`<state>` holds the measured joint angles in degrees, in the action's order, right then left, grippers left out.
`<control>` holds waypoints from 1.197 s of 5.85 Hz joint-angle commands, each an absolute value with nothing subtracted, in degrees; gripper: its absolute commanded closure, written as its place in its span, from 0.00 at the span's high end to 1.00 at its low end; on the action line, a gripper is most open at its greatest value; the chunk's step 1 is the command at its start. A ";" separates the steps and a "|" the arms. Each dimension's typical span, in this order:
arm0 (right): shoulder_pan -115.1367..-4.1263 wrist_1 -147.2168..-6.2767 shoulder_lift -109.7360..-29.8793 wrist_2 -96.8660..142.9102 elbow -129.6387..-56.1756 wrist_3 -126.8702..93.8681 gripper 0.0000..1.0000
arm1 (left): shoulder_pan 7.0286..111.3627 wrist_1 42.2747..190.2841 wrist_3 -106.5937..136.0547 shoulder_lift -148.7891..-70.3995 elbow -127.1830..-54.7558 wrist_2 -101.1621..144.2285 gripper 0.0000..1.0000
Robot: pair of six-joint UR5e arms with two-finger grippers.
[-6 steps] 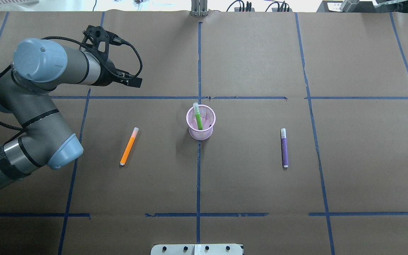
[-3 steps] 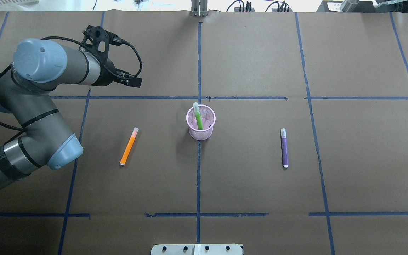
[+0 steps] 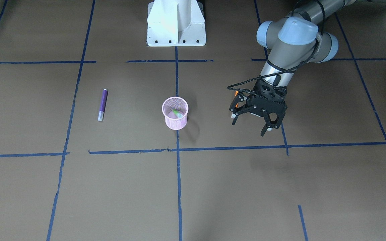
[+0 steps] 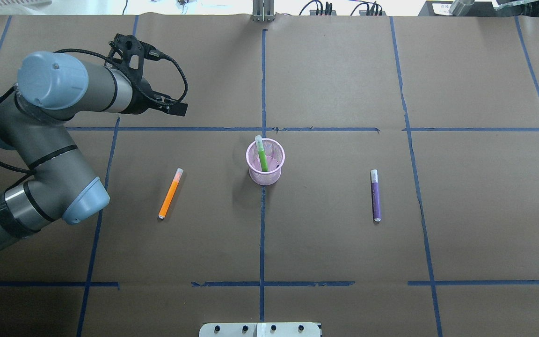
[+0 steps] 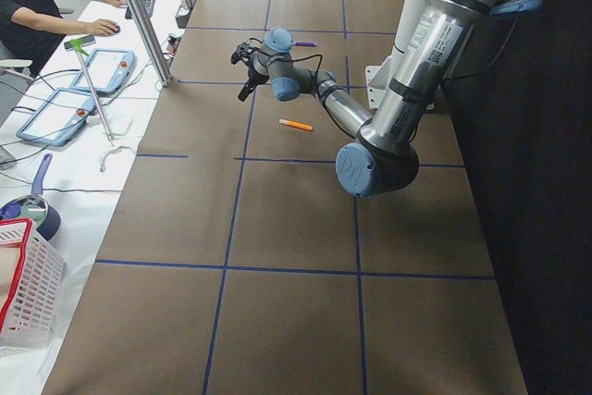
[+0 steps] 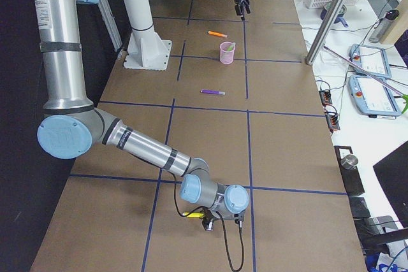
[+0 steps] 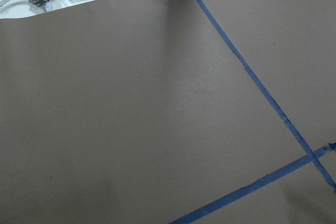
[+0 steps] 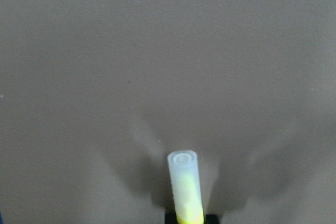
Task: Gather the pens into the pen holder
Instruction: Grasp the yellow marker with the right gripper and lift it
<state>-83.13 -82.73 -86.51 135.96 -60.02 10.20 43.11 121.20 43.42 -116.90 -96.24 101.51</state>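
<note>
Looking down from overhead, the pink pen holder (image 4: pixel 265 177) is seen upright at the middle of the tabletop (image 4: pixel 335 75), on a crossing of blue tape lines (image 4: pixel 262 243). The green pen (image 4: pixel 262 157) is stood inside it, leaning, cap end up. The orange pen (image 4: pixel 171 194) is laid flat well to the holder's left and the purple pen (image 4: pixel 375 196) flat well to its right. The left arm (image 4: pixel 49 135) is bent over the left half, and its jaws are seen beyond the wrist.

In the front-facing view the left gripper (image 3: pixel 247 129) is shown above the tabletop with its jaws released, spread wide, and nothing between them. The orange pen is mostly hidden behind it. The holder is well apart from it.

From the left end, the left gripper is seen raised beyond the orange pen (image 5: pixel 296 125). A person (image 5: pixel 32 6) is seated at a side desk.

From the right end, the right arm (image 6: pixel 64 62) is folded low near the tabletop's edge, far from the holder. A yellow pen (image 6: pixel 190 214) is seen at the right gripper (image 6: pixel 205 218); whether the jaws are clenched on it cannot be told.

In the left wrist view brown paper, tape, a metal bracket and things on a white surface are shown.

In the right wrist view the yellow pen's whitish cap (image 8: pixel 184 182) is seen pointing away from the gripper, along the tabletop; the jaw tips are shown either side of the pen.
</note>
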 commanded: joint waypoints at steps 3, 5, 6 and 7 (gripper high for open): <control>-83.23 -82.71 -87.19 137.02 -71.76 5.14 0.00 | 43.15 121.29 43.42 -116.81 -96.68 101.43 1.00; -78.52 -82.53 -86.66 137.20 -85.70 -4.16 0.00 | 43.07 121.20 43.42 -116.72 -96.68 101.43 1.00; -72.40 -82.44 -86.40 136.59 -94.05 -12.05 0.00 | 43.07 121.20 43.42 -116.72 -96.68 101.43 1.00; -68.07 -82.44 -83.35 135.89 -98.92 -20.05 0.00 | 43.15 121.29 43.42 -116.72 -96.68 101.43 1.00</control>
<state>-72.66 -82.47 -85.54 136.50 -93.05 -12.33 43.09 121.23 43.42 -116.73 -96.68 101.43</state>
